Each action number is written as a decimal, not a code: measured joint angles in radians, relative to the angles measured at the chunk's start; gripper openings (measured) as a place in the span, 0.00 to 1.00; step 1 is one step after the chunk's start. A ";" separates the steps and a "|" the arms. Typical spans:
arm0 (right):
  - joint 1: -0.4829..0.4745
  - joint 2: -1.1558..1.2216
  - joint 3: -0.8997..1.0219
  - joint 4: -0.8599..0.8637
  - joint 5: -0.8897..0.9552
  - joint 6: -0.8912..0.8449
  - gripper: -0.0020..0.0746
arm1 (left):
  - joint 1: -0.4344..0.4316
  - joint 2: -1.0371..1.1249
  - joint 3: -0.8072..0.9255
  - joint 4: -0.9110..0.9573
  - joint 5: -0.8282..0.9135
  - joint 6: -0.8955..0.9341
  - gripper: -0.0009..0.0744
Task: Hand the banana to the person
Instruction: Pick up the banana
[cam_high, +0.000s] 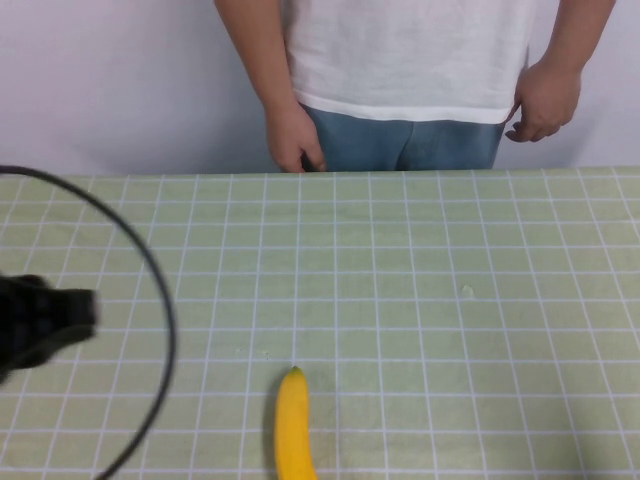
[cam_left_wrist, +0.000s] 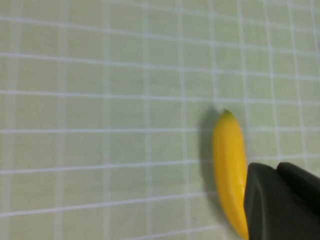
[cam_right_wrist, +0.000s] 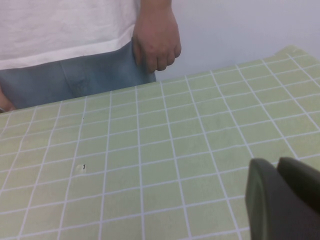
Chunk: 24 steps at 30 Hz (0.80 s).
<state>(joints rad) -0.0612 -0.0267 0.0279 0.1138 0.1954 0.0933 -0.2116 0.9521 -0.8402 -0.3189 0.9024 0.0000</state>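
The banana (cam_high: 293, 430) is bright yellow and lies on the green gridded table near its front edge, its tip pointing toward the person (cam_high: 410, 60). The person stands behind the far edge in a white T-shirt and blue jeans, both hands hanging down. In the left wrist view my left gripper (cam_left_wrist: 275, 172) hangs close beside the banana (cam_left_wrist: 229, 170) without holding it, its dark fingers together. My right gripper (cam_right_wrist: 275, 167) is over bare table off to the right, fingers together and empty, with the person's hand (cam_right_wrist: 156, 40) beyond the far edge.
My left arm's dark body (cam_high: 45, 320) is at the left edge of the high view, with a black cable (cam_high: 150, 270) looping over the table beside it. A small white speck (cam_high: 466, 290) lies right of centre.
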 joint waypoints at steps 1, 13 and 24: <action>0.000 0.000 0.000 0.000 0.000 0.000 0.02 | -0.029 0.021 0.002 -0.004 -0.014 -0.009 0.02; 0.000 0.000 0.000 0.000 0.000 0.000 0.02 | -0.446 0.285 0.002 0.255 -0.205 -0.534 0.02; 0.000 0.000 0.000 0.000 0.000 0.000 0.02 | -0.487 0.532 -0.002 0.189 -0.306 -0.600 0.68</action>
<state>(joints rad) -0.0612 -0.0267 0.0279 0.1138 0.1954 0.0933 -0.6986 1.4837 -0.8422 -0.1297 0.5963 -0.6004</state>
